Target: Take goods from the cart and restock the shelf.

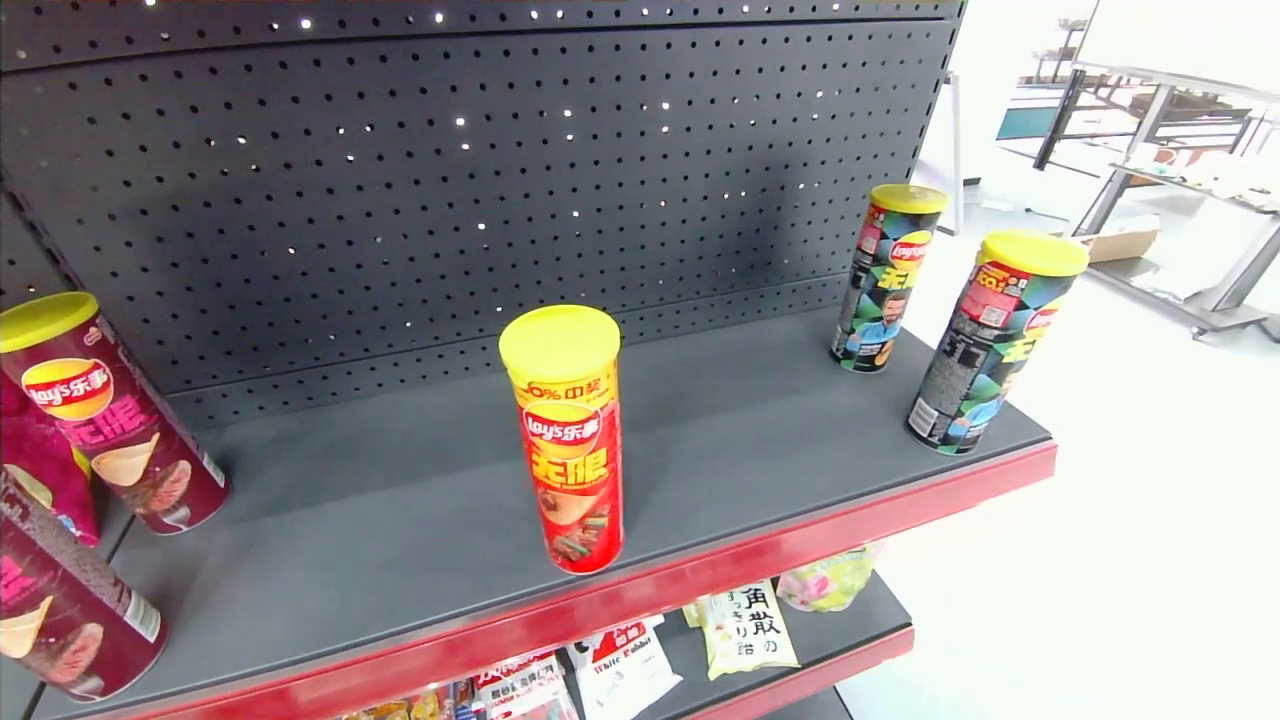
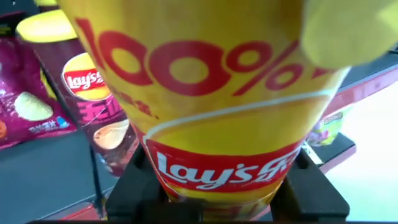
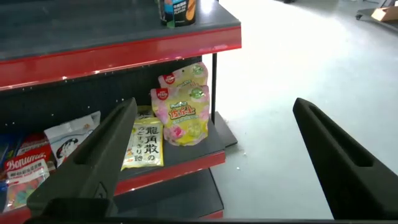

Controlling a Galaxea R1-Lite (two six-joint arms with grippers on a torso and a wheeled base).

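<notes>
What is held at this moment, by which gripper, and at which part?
The left gripper holds a yellow chip can by the sides of its body, near the logo. The right gripper is open and empty.

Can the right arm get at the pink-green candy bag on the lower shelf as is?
Probably yes: the right gripper is open and empty, facing the candy bag at the front of the lower shelf, nothing between them. The upper shelf overhangs it, so approach low.

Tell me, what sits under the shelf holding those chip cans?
A lower shelf with snack bags: a pink-green pouch, a yellowish bag and a white bag. From the head view, the upper shelf hides the rest behind them.
</notes>
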